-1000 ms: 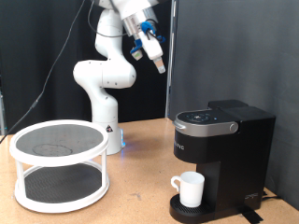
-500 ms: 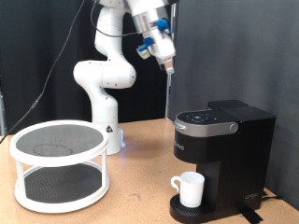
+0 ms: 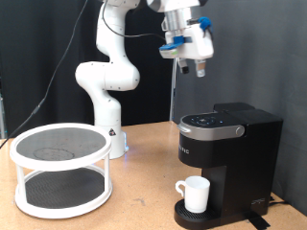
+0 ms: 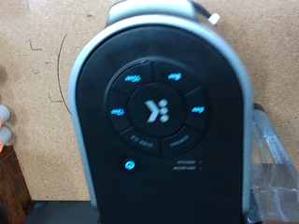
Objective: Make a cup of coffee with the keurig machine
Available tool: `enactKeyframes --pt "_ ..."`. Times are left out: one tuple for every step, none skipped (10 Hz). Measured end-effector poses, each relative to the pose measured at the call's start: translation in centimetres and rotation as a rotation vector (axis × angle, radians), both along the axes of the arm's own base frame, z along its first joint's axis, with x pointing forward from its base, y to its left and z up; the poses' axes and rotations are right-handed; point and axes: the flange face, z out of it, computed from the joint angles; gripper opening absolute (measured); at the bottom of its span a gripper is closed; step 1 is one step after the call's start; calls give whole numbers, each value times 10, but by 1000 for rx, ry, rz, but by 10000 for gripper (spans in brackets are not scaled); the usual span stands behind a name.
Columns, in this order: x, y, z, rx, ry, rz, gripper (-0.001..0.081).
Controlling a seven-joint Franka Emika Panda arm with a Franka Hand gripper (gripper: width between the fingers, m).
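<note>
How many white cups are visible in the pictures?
1. The cup stands on the drip base of the keurig machine, at the exterior view's lower right. No other shows.

The arm (image 3: 107, 72) is glossy white, built of rounded segments. Its gripper (image 3: 196, 68) is pale grey with a blue band (thin dark cables trail behind).

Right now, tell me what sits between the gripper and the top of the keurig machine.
Nothing. In the exterior view the gripper hangs above the keurig machine with only open air between them. The wrist view looks straight down on its button panel, unobstructed.
</note>
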Motion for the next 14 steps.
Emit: enactKeyframes --pt "9 9 -2 -7 7 12 734" --pt "17 16 -4 -14 14 27 734" --pt "23 20 -8 -23 27 43 734" --pt "27 21 -13 -33 41 57 734" --pt "28 21 -18 -42 55 65 734" --pt "28 19 -24 -51 71 69 734" --pt "28 17 -33 -67 88 74 734" --pt "28 15 -44 -80 110 73 734" --pt "29 13 -54 -88 130 68 734" --pt "30 13 -64 -91 142 66 643" --pt "31 14 -71 -89 141 67 462" --pt "33 15 -76 -85 137 70 462" --pt "34 16 -79 -82 129 70 314" --pt "35 18 -80 -81 121 71 314"
